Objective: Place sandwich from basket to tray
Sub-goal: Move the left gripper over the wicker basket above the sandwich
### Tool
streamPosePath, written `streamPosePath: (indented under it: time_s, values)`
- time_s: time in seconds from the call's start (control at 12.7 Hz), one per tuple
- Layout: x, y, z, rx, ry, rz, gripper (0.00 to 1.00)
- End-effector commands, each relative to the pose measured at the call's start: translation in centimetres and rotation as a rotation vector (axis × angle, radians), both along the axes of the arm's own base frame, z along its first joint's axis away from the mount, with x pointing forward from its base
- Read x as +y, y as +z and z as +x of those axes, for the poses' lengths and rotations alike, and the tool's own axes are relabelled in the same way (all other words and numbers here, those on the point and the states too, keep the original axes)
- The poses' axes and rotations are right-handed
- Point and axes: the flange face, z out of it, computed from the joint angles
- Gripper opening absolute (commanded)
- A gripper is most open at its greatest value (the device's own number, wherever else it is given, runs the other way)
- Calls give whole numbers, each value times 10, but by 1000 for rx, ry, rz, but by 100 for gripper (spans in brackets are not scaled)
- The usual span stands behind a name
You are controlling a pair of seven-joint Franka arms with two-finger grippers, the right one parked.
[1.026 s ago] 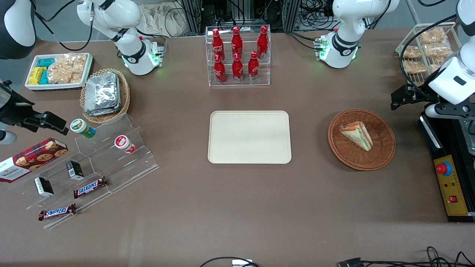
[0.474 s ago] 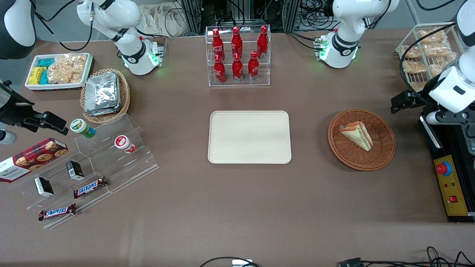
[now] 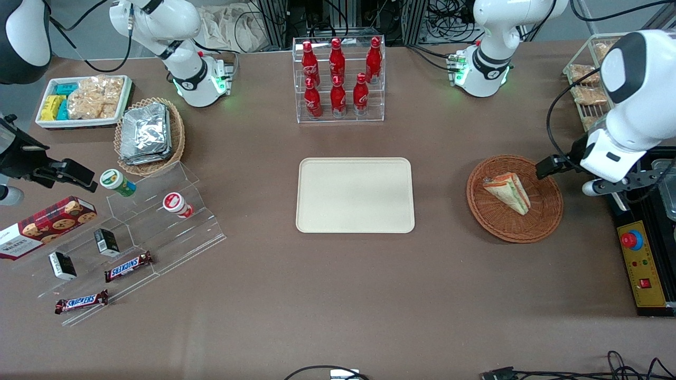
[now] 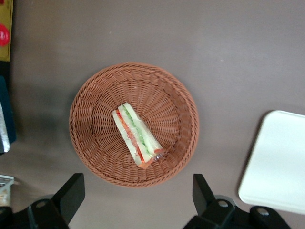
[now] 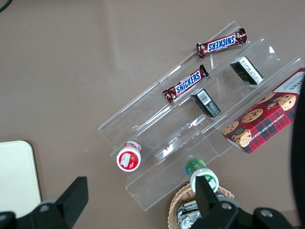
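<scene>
The round, shallow, reddish-brown woven wicker basket (image 3: 515,198) sits on the brown table toward the working arm's end. Inside it lies the small triangular sandwich wedge (image 3: 508,192) of pale bread with green and red-orange filling layers, clear-wrapped, resting on its side across the basket floor, roughly at its centre.

The left arm's black two-finger gripper (image 4: 137,193) hangs above the table just at the basket's rim, on the side toward the working arm's end. In the front view only a dark finger tip (image 3: 547,168) shows over the basket's edge. In the left wrist view the two fingers (image 4: 70,194) stand wide apart, with nothing between them, and they straddle the edge of the basket. The sandwich (image 4: 137,135) lies clear of both fingers, untouched, and sits inside the basket (image 4: 93,102) near the line between them.

The flat rectangular cream-beige plastic tray (image 3: 355,195) with rounded corners and a low rim lies at mid-table, well apart from the basket, toward the parked arm's end from it. Its surface carries nothing.

Farther from the front camera than the tray stands a clear acrylic rack (image 3: 339,79) holding red bottles.
</scene>
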Motion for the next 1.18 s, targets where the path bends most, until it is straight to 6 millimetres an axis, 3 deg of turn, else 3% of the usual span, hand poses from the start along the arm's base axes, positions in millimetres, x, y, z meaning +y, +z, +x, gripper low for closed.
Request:
streamPosePath:
  time_s: [0.0,0.63,0.95,1.11]
  values:
    - [12,-30,-27,-49,98,18,100]
    - [13,-126,-46,-75,331,13,100]
    - [12,-168,-58,-54,402,13,100]
    - [11,-178,-59,-50,408,12,100]
